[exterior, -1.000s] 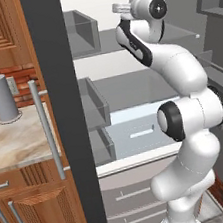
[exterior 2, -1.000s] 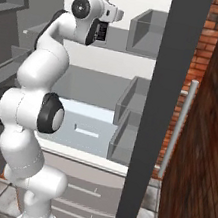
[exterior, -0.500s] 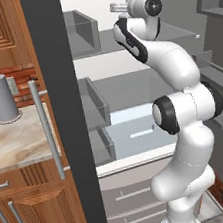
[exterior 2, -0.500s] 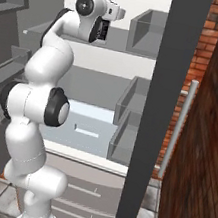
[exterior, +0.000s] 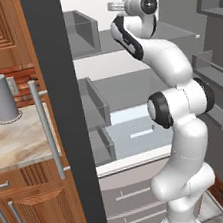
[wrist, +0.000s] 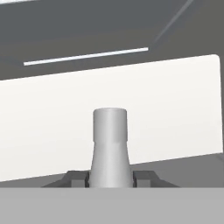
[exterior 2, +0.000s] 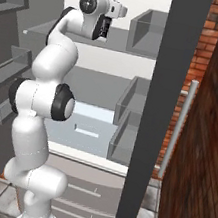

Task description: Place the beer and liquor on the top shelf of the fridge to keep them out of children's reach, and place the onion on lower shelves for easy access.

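Note:
In the hand view the short white neck of the liquor (wrist: 110,146) stands between my two dark fingertips (wrist: 142,177), which press on it from both sides. My gripper (exterior: 114,5) (exterior 2: 121,10) is raised high inside the open fridge (exterior: 61,116), above the top shelf (exterior: 101,48) (exterior 2: 125,51), and points toward the white back wall. The bottle's body shows below the gripper in the right base view. The lower shelves (exterior: 131,130) (exterior 2: 86,122) lie below the arm's elbow. The beer and the onion are out of view.
Grey side bins (exterior: 82,32) (exterior 2: 145,28) hang at the fridge walls beside the shelves. Door racks (exterior: 214,75) stand at the right of the left base view. A counter with a grey paper-towel roll (exterior: 1,97) and wooden cabinets sits left of the fridge.
The arm has stretched a little upward and forward, lifting the hand with the liquor slightly higher in the fridge. The jaws stayed shut.

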You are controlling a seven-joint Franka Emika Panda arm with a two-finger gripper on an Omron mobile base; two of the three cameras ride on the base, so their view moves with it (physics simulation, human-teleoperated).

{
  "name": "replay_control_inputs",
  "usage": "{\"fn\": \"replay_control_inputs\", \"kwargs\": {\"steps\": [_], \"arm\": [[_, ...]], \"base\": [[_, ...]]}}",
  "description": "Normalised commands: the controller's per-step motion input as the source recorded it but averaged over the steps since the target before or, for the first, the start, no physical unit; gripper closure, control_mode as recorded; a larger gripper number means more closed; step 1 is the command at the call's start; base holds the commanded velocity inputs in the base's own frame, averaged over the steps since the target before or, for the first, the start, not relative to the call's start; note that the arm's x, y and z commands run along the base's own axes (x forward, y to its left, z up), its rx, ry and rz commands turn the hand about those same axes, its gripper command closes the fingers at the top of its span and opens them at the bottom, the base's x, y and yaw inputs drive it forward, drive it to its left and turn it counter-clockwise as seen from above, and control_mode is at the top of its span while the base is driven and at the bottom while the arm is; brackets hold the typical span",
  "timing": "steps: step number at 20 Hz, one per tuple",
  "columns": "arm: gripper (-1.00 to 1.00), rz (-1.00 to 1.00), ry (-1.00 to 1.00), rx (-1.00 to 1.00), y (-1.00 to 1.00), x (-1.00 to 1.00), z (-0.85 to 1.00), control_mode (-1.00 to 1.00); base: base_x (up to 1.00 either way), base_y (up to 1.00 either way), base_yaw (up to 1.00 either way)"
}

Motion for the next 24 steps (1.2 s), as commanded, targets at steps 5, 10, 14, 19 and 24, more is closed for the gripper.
{"fn": "replay_control_inputs", "kwargs": {"steps": [5, 10, 14, 19, 24], "arm": [[1.0, -0.01, -0.02, 0.0, 0.0, 0.35, -0.03, -1.0], [1.0, -0.01, -0.07, 0.0, 0.0, 0.26, 0.0, -1.0], [1.0, -0.01, -0.1, 0.0, 0.0, 0.15, 0.06, -1.0], [1.0, 0.0, -0.04, 0.0, 0.0, 0.06, 0.16, -1.0], [1.0, 0.0, 0.0, -0.02, 0.01, 0.06, 0.06, -1.0]], "base": [[0.0, 0.0, 0.0], [0.0, 0.0, 0.0], [0.0, 0.0, 0.0], [0.0, 0.0, 0.0], [0.0, 0.0, 0.0]]}}
